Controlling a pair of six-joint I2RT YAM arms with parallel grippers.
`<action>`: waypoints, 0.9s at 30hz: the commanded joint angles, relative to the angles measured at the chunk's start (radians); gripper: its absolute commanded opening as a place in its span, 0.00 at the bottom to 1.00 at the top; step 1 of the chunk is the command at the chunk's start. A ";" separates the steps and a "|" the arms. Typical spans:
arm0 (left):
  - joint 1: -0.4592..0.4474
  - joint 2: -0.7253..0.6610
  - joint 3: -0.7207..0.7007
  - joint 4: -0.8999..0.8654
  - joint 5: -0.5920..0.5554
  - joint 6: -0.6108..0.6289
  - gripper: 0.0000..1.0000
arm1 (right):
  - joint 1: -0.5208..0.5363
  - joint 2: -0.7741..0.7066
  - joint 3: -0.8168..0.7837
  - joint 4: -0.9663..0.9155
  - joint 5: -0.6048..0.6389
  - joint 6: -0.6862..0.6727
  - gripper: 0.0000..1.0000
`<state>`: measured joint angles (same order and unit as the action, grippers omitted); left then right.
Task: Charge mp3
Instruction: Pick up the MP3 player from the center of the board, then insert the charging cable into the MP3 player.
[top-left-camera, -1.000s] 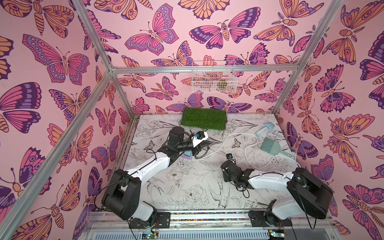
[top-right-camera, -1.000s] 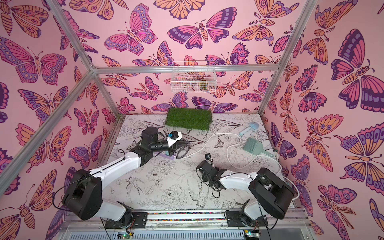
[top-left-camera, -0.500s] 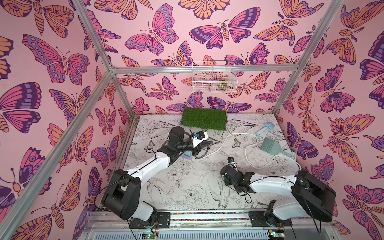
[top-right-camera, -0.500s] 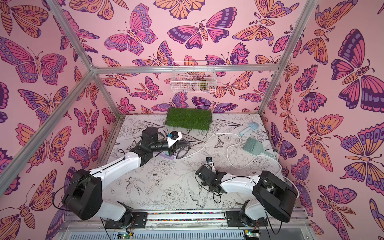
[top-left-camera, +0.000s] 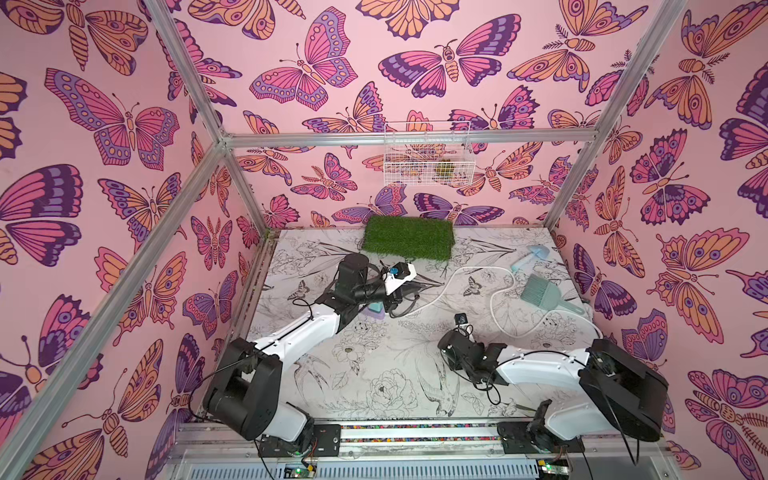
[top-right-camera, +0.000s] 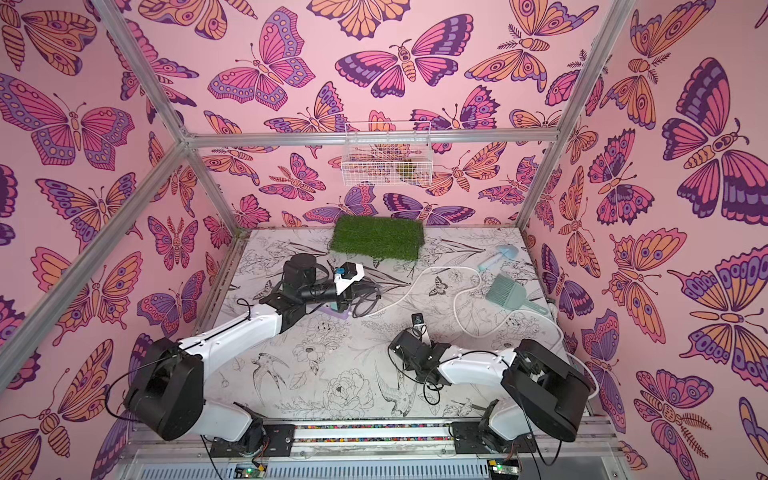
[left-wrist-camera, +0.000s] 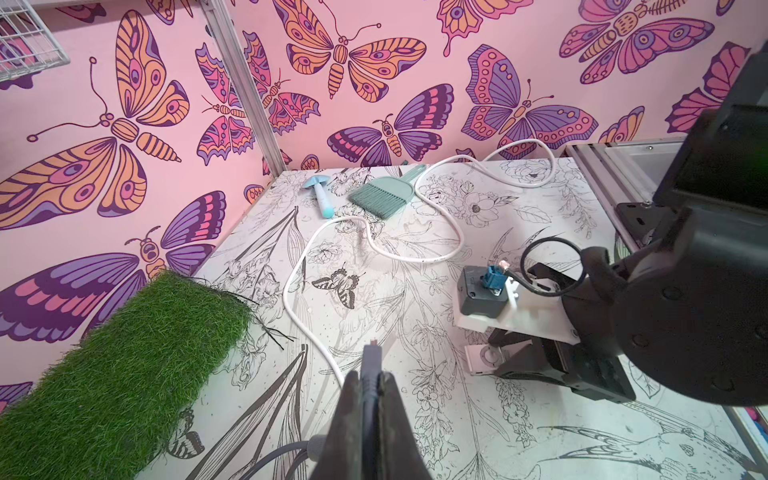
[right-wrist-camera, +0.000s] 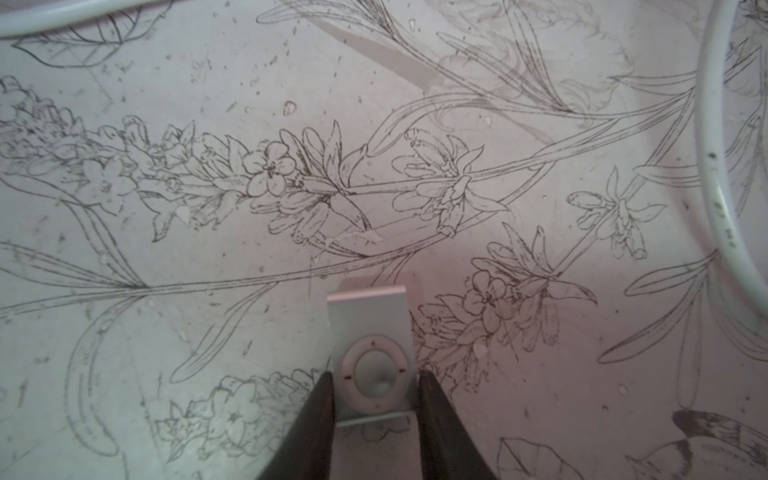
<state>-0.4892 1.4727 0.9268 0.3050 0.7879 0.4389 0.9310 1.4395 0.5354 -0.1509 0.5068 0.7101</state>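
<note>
The mp3 (right-wrist-camera: 372, 349) is a small silver player with a white click wheel, lying flat on the flower-printed table. My right gripper (right-wrist-camera: 374, 380) is lowered over it, shut on it, one dark finger against each long side. The left wrist view shows the mp3 (left-wrist-camera: 482, 359) under the right arm's wrist. My left gripper (left-wrist-camera: 371, 376) is shut on the grey charging plug (left-wrist-camera: 372, 357), whose metal tip juts out forward above the table. Its grey cable trails back under the gripper. In both top views the gripper fingers are hidden under the wrists.
A thick white cable (top-left-camera: 494, 299) snakes across the table's right half. A teal brush (top-left-camera: 540, 293) and a pale blue mushroom-shaped thing (top-left-camera: 530, 257) lie at the back right. A grass mat (top-left-camera: 409, 237) lies at the back, with a wire basket (top-left-camera: 428, 153) on the wall above. A teal and purple object (top-left-camera: 376, 309) lies under the left wrist.
The right arm has shifted a little toward the front and its jaws have closed in on the mp3. The left arm has stayed where it was.
</note>
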 joint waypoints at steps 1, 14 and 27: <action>0.008 -0.016 -0.003 -0.021 0.014 0.009 0.00 | 0.002 0.006 -0.044 -0.159 -0.030 -0.014 0.31; 0.007 -0.044 0.005 -0.020 -0.013 -0.018 0.00 | -0.011 -0.292 0.069 -0.240 0.035 -0.243 0.30; -0.023 -0.086 0.004 -0.012 -0.021 -0.088 0.00 | -0.285 -0.469 0.171 -0.156 -0.403 -0.437 0.30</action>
<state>-0.5007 1.4227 0.9306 0.3042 0.7654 0.3801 0.6868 0.9932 0.6613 -0.3466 0.2562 0.3283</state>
